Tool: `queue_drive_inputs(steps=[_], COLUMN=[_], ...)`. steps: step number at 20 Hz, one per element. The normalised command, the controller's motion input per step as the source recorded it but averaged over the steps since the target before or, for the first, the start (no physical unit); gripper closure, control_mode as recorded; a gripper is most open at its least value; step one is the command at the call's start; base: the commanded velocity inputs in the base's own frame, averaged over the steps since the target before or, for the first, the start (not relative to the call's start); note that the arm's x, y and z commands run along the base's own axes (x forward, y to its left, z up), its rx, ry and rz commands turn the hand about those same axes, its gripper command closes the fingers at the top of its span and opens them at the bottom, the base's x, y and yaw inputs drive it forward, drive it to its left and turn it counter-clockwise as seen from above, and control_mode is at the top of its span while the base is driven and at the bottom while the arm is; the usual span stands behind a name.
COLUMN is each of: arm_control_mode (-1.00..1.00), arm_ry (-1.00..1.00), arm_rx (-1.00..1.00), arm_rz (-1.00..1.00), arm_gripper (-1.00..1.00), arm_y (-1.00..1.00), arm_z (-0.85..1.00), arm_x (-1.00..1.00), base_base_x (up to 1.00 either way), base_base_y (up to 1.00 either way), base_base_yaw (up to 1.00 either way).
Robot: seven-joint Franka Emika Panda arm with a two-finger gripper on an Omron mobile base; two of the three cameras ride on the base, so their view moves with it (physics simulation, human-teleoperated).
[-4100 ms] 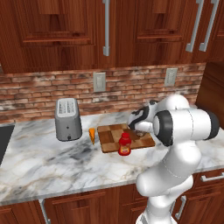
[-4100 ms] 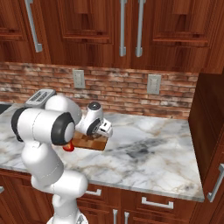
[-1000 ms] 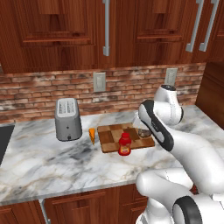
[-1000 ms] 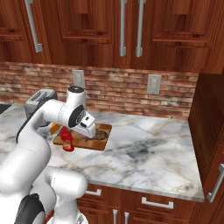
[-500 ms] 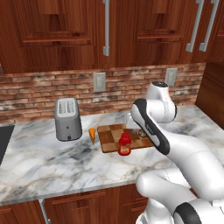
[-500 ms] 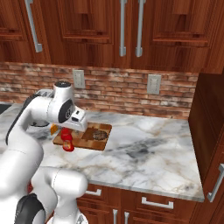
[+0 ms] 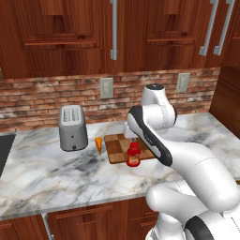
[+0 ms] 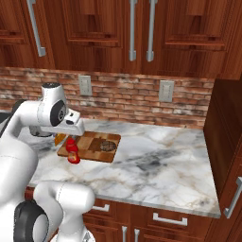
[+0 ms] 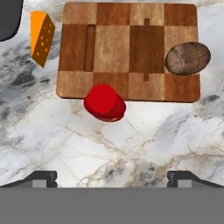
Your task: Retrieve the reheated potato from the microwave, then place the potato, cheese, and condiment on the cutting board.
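The checkered wooden cutting board [image 9: 131,48] lies on the marble counter, and the brown potato [image 9: 187,58] rests on its right end. The red condiment bottle [image 9: 104,103] stands at the board's near edge, its base seemingly on the marble just off the wood. Left of the board, on the counter, stands the orange cheese wedge [image 9: 40,37]. My gripper [image 9: 113,178] hovers above the counter in front of the bottle, open wide and holding nothing. From the base views I see the board [image 7: 123,144], bottle [image 7: 133,155], cheese [image 7: 99,145] and potato [image 8: 108,145]. The microwave is out of view.
A silver toaster [image 7: 72,127] stands left of the cheese. A brick backsplash [image 7: 51,101] with outlets runs behind, under wooden wall cabinets [image 8: 142,28]. A tall wooden panel [image 8: 227,137] closes the counter's right end. Bare marble [image 8: 156,160] stretches right of the board.
The arm has swung left across the board, carrying the hand over the bottle's side. The jaws stayed open. Potato, bottle and cheese have not moved.
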Motion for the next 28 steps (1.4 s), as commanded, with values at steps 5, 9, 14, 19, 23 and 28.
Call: queue_drive_inputs(steps=[5, 9, 14, 19, 23, 28], arm_control_mode=[-1.00, -1.00, -1.00, -1.00, -1.00, -1.00], arm_ry=[0.00, 0.00, 0.00, 0.00, 0.00, -0.01], arm_rx=[0.00, 0.00, -0.01, -0.02, 0.00, 0.00], arm_rz=[0.06, 0.03, 0.03, 0.03, 0.02, 0.02], arm_gripper=[-1.00, -1.00, -1.00, -1.00, -1.00, -1.00], arm_y=[0.22, 0.06, 0.02, 0.00, 0.01, 0.00], arm_z=[-0.22, -0.15, -0.12, -0.14, -0.22, -0.24], arm_x=[0.16, 0.27, 0.28, 0.09, 0.07, 0.11], base_base_x=[0.00, 0.00, 0.00, 0.00, 0.00, 0.00], base_base_y=[0.00, 0.00, 0.00, 0.00, 0.00, 0.00], base_base_yaw=[0.00, 0.00, 0.00, 0.00, 0.00, 0.00])
